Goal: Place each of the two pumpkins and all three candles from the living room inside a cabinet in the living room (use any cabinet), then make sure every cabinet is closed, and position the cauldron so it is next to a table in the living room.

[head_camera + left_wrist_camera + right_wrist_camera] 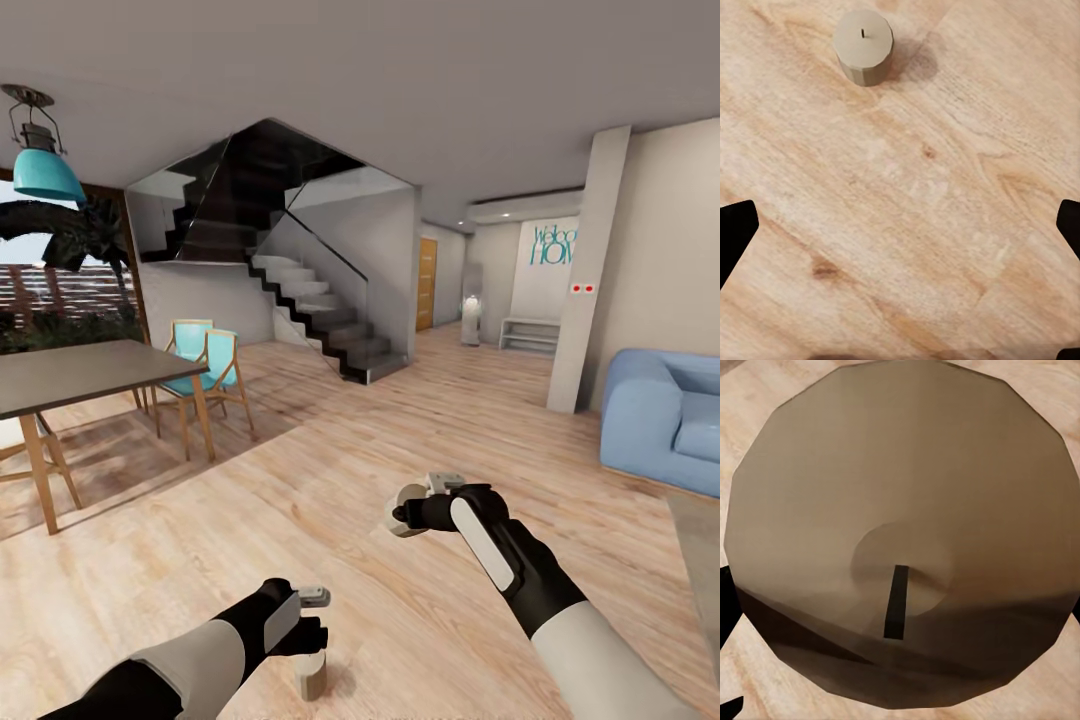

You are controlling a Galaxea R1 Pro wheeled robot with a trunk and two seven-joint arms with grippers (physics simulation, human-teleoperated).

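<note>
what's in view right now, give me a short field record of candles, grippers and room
candle on floor: short beige-grey cylinder with a dark wick, standing on the light wood floor
candle in right gripper: beige-topped candle, held close between the fingers
left gripper: open, above the floor candle
right gripper: shut on a candle
room: dark dining table, teal chairs, blue sofa, staircase

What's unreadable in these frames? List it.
1. Floor candle, head view: its top is hidden by the left hand.
2. Held candle, right wrist view: too close, so its sides are mostly out of sight; the right hand carries it.
3. Sofa, head view: cut by the right edge.
4. Wall lettering, head view: cut off by the pillar.
</note>
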